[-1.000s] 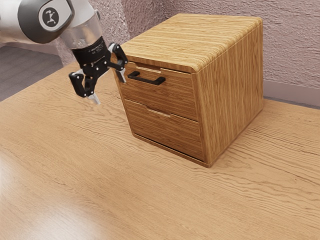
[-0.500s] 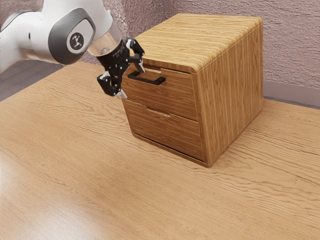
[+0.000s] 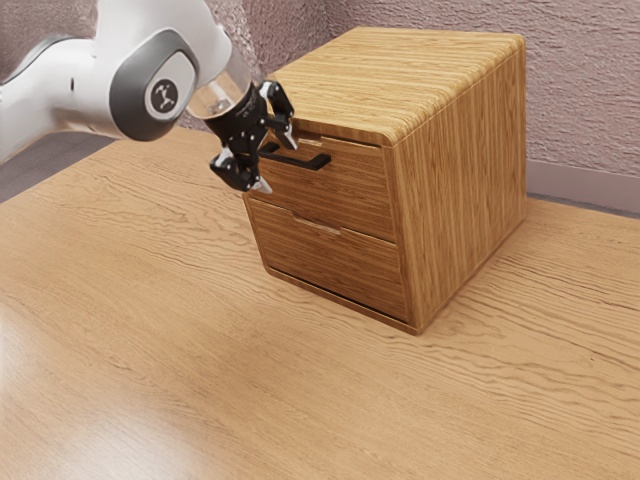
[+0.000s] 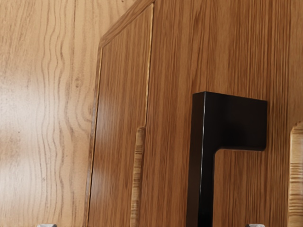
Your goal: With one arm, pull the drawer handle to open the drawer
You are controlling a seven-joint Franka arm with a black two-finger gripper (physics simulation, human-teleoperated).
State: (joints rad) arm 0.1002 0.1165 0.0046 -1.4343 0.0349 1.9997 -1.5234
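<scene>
Handle (image 3: 305,160) horizontal along the top drawer (image 3: 340,192) front; hand (image 3: 274,153) wide open astride its end

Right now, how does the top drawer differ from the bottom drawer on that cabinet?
The top drawer carries a black bar handle; the bottom drawer shows only a small wooden lip at its upper edge. The open gripper straddles the handle's end on the top drawer; nothing is near the bottom drawer. Both share the same wood grain and look shut.
</scene>
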